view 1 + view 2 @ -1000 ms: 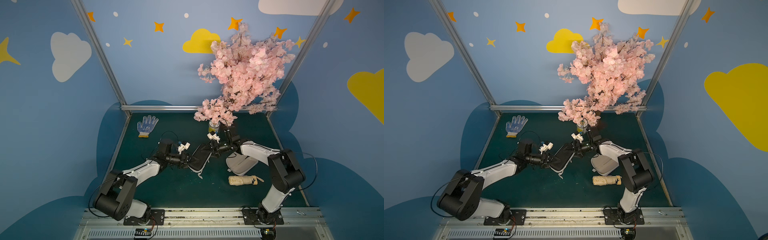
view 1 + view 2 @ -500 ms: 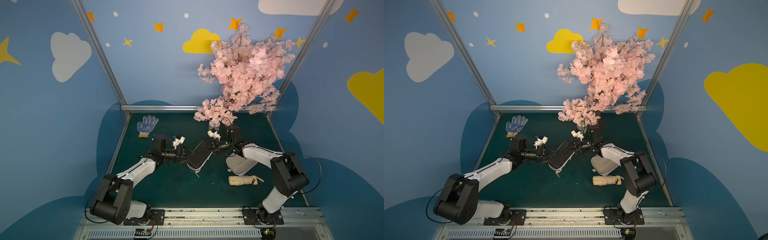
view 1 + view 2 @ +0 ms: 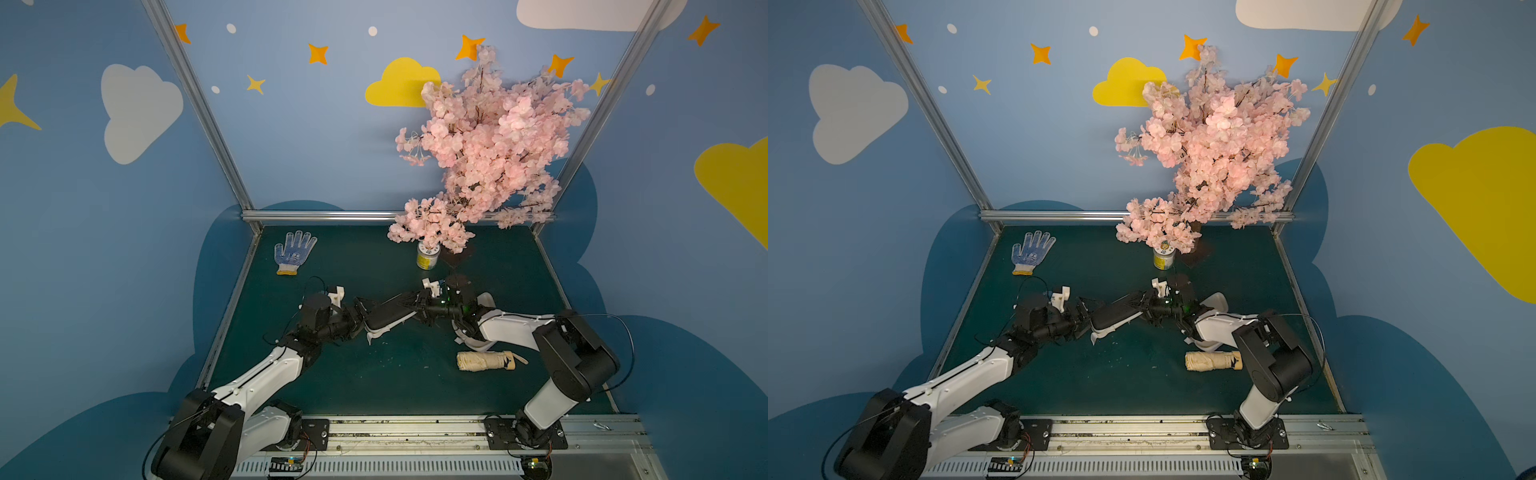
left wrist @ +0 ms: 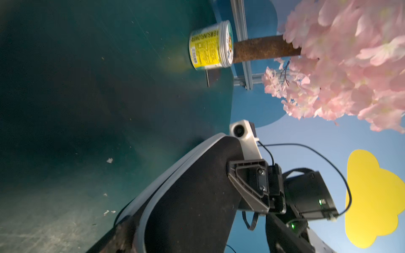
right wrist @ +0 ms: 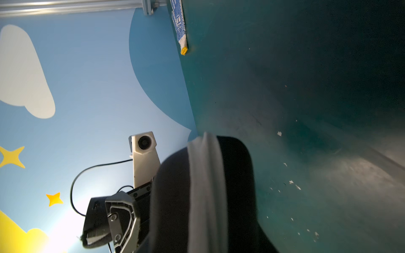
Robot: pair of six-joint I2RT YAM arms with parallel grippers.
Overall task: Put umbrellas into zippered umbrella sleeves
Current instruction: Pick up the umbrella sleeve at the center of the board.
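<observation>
The right claw (image 3: 417, 306) is clamped on one end of the black sleeve (image 3: 386, 316). The sleeve is an oblong hard shell with a pale grey rim along its seam, and it slants between the two claws above the mat (image 3: 374, 390). The left claw (image 3: 360, 316) stands spread at its other end. The cream umbrella (image 3: 482, 360) lies rolled beside the right arm. The pale grey sleeve (image 3: 487, 300) lies partly under that arm.

The black sleeve (image 4: 192, 208), edged with pale grey lining, fills the near view above the green worktop (image 4: 87, 109). The right gripper (image 4: 235, 175) presses one finger against its shell; the other finger is hidden. A yellow-labelled jar (image 4: 208, 45) stands near the worktop's back edge, just before a blossom tree's trunk (image 4: 263, 47).
</observation>
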